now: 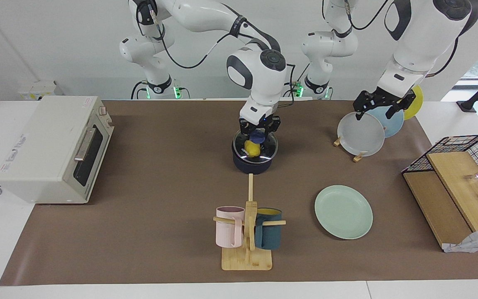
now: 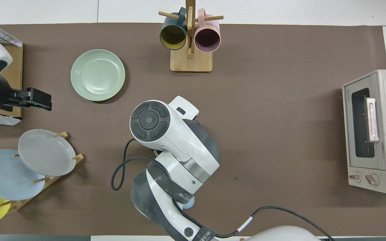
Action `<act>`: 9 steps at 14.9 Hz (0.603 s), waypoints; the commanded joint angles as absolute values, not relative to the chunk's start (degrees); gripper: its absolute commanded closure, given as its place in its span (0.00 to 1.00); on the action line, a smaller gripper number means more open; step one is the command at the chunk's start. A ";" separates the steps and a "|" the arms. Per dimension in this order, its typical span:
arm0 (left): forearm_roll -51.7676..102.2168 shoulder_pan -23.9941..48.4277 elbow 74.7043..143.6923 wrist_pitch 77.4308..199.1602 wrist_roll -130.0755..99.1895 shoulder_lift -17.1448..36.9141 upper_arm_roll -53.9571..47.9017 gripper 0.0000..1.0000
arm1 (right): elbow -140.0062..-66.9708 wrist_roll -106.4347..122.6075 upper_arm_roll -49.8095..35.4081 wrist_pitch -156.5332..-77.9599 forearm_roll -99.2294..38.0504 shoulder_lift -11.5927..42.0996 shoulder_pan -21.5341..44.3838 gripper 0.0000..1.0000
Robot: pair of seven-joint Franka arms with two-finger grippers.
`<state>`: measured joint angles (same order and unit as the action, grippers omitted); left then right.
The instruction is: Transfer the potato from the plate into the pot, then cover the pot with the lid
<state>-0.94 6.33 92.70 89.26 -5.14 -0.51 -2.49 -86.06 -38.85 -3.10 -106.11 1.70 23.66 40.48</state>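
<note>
only the facing view shows right claw [image 1: 259, 129] clamped on lid [image 1: 255, 148] knob over pot [image 1: 251, 165].

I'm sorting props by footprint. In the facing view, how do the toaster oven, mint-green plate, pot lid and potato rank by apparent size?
Largest to smallest:
1. Toaster oven
2. Mint-green plate
3. Lid on the pot, though it lies nearer the robots, so the gap is less sure
4. Potato, seen through the lid
</note>
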 commanded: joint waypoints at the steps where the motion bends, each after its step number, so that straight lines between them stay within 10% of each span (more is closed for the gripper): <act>1: -1.76 6.33 96.06 92.54 -4.58 -2.99 -2.64 0.00 | -88.85 -40.17 -3.25 -106.61 2.55 21.54 40.43 1.00; 9: 2.99 4.39 95.10 94.48 -5.10 -2.29 -4.31 0.00 | -92.11 -40.43 -3.25 -109.42 2.55 20.65 40.69 1.00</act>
